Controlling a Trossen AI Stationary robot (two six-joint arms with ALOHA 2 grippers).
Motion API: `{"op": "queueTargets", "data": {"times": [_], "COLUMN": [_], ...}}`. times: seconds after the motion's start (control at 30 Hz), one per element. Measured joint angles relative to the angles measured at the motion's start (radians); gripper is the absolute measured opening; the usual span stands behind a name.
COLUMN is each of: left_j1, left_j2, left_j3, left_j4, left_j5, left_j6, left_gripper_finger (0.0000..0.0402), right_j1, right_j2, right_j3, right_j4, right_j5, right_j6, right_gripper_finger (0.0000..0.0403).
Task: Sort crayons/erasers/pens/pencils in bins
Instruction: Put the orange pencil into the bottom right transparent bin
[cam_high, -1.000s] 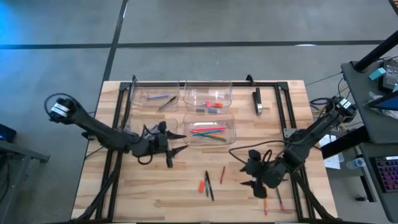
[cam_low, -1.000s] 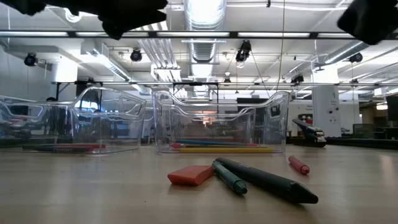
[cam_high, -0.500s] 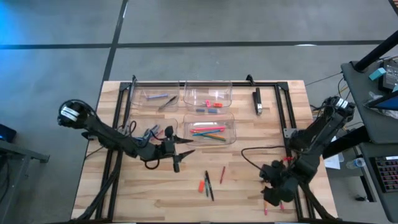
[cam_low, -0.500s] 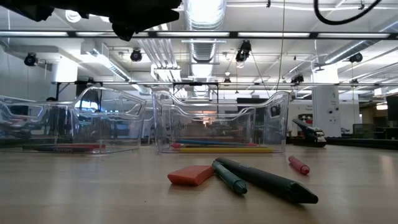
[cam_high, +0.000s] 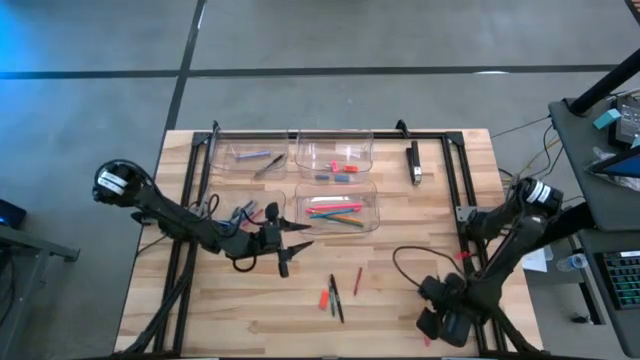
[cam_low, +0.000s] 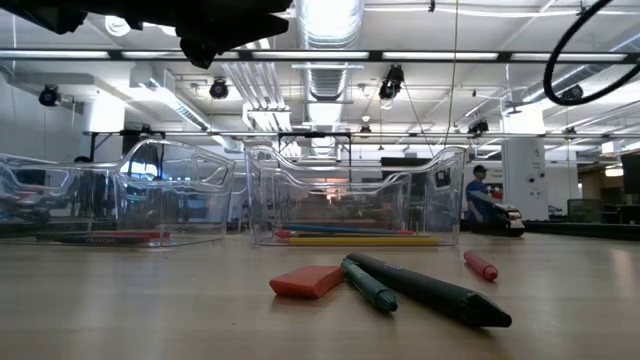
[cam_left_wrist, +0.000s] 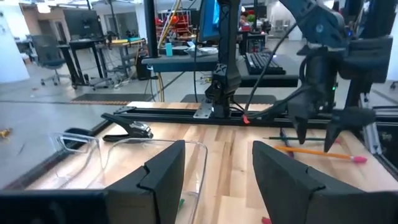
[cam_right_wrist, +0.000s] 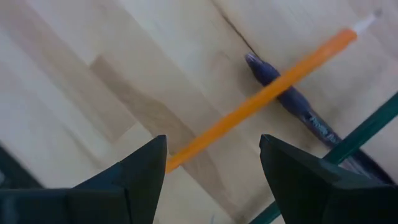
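My right gripper (cam_high: 438, 322) is open and hangs near the table's near right corner, also shown in the left wrist view (cam_left_wrist: 317, 127). It is above an orange pencil (cam_right_wrist: 267, 90) that lies across a dark purple pen (cam_right_wrist: 292, 102) on the wood. My left gripper (cam_high: 285, 243) is open and empty, above the table by the near-left corner of the pencil bin (cam_high: 337, 210). A red-orange eraser (cam_low: 307, 281), two dark pens (cam_low: 430, 290) and a red crayon (cam_low: 480, 265) lie on the table's near middle. The bins stand toward the far side; the far middle bin (cam_high: 335, 155) holds erasers.
A black frame rail (cam_high: 455, 170) runs round the table, with a black-and-silver stapler (cam_high: 414, 163) on the wood inside it at the far right. The far-left bin (cam_high: 250, 160) holds a dark pen and a light blue pen. A person (cam_low: 480, 195) shows in the room beyond the table.
My right gripper has gone toward the table's near right corner and now hangs over the orange pencil and the purple pen. My left gripper has gone a little toward the table's right edge, then kept still. Nothing on the table has moved.
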Motion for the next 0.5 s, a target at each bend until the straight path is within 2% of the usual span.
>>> {"op": "queueTargets", "data": {"times": [0.13,0.37,0.5], "left_j1": [-0.003,-0.016,-0.022], "left_j2": [0.000,0.002,0.002], "left_j3": [0.000,0.000,-0.001], "left_j4": [0.000,-0.001,-0.001], "left_j5": [0.012,0.034,0.035], "left_j6": [-0.030,-0.076,-0.100], "left_gripper_finger": [0.0173,0.0173,0.0173], "right_j1": [0.013,0.014,0.017], "right_j2": [0.037,0.109,0.131], "right_j3": [0.000,0.002,0.002], "right_j4": [0.012,0.075,0.091], "right_j5": [0.002,0.010,0.010], "right_j6": [0.052,0.053,0.056], "right_gripper_finger": [0.0246,0.0244,0.0214]}}
